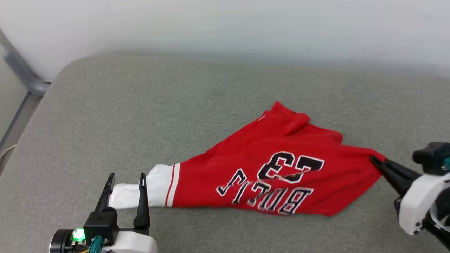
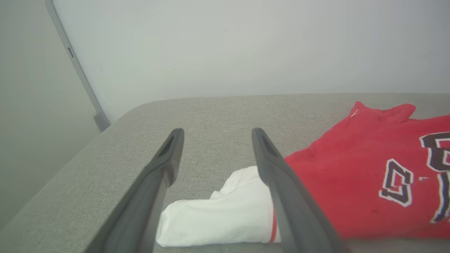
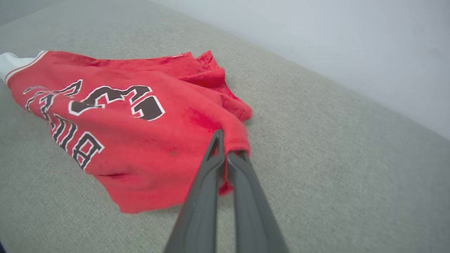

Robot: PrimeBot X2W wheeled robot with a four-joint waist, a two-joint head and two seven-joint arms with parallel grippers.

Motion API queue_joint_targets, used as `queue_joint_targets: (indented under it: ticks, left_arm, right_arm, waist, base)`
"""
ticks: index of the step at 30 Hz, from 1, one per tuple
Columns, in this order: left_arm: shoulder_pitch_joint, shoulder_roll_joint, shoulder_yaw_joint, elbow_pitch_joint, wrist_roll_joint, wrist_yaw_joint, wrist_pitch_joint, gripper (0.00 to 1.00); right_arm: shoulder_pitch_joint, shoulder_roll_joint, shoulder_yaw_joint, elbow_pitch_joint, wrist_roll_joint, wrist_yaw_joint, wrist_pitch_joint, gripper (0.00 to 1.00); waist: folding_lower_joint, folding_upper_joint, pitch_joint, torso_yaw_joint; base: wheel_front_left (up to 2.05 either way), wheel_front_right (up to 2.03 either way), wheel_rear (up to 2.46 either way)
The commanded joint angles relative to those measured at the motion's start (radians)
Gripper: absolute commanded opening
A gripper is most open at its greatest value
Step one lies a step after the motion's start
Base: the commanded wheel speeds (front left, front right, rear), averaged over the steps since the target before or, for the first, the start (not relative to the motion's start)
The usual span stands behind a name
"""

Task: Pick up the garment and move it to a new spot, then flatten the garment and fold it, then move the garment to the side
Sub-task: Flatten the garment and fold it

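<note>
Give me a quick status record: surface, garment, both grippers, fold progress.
surface: grey fabric cushion
garment: red jersey, crumpled, lettering side up, white sleeve trailing toward the robot's left
left gripper: open, fingers either side of the sleeve's end, contact unclear
right gripper: shut on the jersey's red corner
fold: not yet done

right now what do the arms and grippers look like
Long, slim dark grey fingers on both. Left gripper: black base, green light, teal plug, white shell. Right gripper: white shell, black mount.
</note>
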Motion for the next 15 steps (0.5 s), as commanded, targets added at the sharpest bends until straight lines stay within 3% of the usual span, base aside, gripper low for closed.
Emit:
queue_joint_targets:
  ticks: [1, 6, 15]
  left_arm:
    - [0.016, 0.001, 0.006, -0.007, 0.006, -0.001, -0.003, 1.00]
    - [0.039, 0.001, 0.019, -0.012, 0.012, -0.008, -0.003, 1.00]
    - [0.040, -0.003, 0.023, -0.014, 0.020, -0.020, -0.003, 1.00]
  right_arm:
    - [0.041, 0.008, -0.050, -0.032, -0.013, -0.001, -0.011, 0.00]
    - [0.178, 0.052, -0.274, -0.166, -0.092, -0.001, -0.012, 0.00]
    - [0.339, 0.139, -0.624, -0.441, -0.225, -0.001, 0.086, 0.00]
  waist:
    - [-0.0001, 0.0000, -0.020, -0.022]
    - [-0.0001, 0.0000, -0.038, -0.049]
    - [-0.0001, 0.0000, -0.043, -0.074]
  base:
    - [0.00, 0.00, 0.00]
    - [0.00, 0.00, 0.00]
    - [0.00, 0.00, 0.00]
